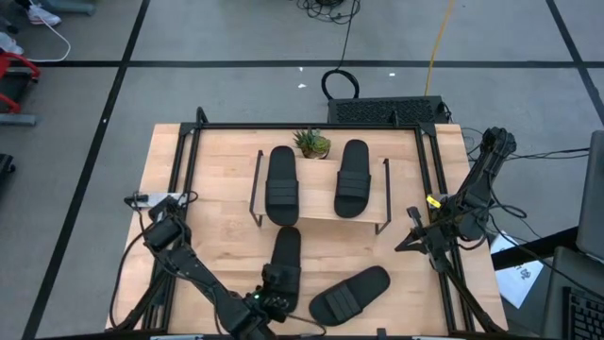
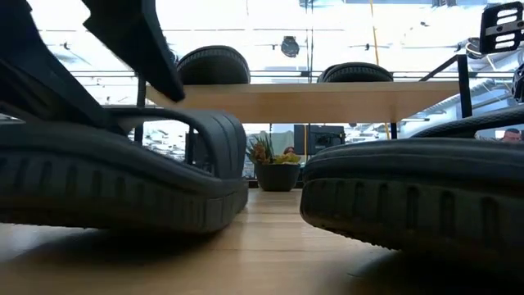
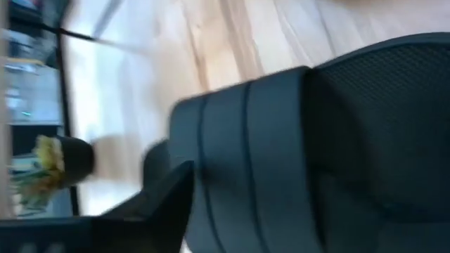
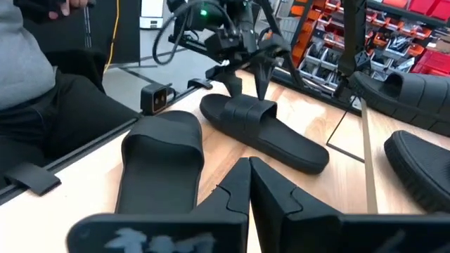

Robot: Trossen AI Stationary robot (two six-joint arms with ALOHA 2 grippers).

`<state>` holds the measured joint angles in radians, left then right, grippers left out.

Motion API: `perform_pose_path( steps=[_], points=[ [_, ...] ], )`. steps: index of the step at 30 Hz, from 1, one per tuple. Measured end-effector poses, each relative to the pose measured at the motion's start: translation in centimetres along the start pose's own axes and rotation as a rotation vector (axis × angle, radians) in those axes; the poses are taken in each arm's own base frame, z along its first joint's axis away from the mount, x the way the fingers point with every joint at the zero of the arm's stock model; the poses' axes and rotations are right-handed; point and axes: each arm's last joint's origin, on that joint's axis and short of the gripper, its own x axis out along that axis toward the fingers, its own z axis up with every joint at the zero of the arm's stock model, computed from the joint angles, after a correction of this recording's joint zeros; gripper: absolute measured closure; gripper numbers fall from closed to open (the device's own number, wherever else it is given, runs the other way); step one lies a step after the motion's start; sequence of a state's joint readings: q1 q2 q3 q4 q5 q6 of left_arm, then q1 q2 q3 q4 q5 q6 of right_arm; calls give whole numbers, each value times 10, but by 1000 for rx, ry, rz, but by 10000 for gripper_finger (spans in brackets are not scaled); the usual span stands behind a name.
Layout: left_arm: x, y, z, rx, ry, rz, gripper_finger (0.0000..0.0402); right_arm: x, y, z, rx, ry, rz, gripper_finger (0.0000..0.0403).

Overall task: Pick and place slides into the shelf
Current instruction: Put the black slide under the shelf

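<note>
We see four matching black slides with wide straps and ribbed soles. Going left to right, the left gripper (image 1: 275, 295) hangs at the desk's (image 1: 212, 203) near edge over the strap of the third slide (image 1: 285, 255), which lies flat on the desk pointing toward the shelf (image 1: 321, 212); its fingers (image 4: 235, 86) stand apart on either side of the strap, and we cannot tell whether they touch it. The first slide (image 1: 281, 185) and second slide (image 1: 352, 178) lie side by side on the shelf's plank top, with one small potted plant (image 1: 312, 143) behind and between them. The fourth slide (image 1: 350, 294) lies slanted on the desk, just right of the third. The right gripper (image 1: 412, 243) waits at the desk's right edge, fingers closed and holding nothing. In the low view the two near slides hide most of the desk, and the left wrist view is blurred.
</note>
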<state>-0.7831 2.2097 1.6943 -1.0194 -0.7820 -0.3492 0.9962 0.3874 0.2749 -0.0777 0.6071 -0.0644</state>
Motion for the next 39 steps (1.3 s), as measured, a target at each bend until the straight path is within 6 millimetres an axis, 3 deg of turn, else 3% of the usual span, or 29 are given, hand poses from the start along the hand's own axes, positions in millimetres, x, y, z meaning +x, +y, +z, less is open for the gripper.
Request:
perform_pose_path(
  steps=[2, 6, 8, 12, 22, 39],
  points=[
    [3, 2, 0, -4, 28, -40, 202, 0, 0, 1, 6, -12, 0, 403],
    [5, 6, 1, -36, 44, -70, 350, 0, -1, 6, 4, -58, -4, 403],
    [5, 6, 1, -35, 43, -71, 383, 0, -1, 8, -7, -70, -5, 403],
    [0, 2, 0, -23, 29, -60, 386, 0, -1, 9, -9, -79, -6, 403],
    [-29, 0, 8, -33, -128, 180, 398, 0, -1, 10, -3, -90, -7, 403],
    [-12, 22, 15, -77, -140, 341, 400, -1, -1, 11, -12, -97, -8, 403]
  ],
)
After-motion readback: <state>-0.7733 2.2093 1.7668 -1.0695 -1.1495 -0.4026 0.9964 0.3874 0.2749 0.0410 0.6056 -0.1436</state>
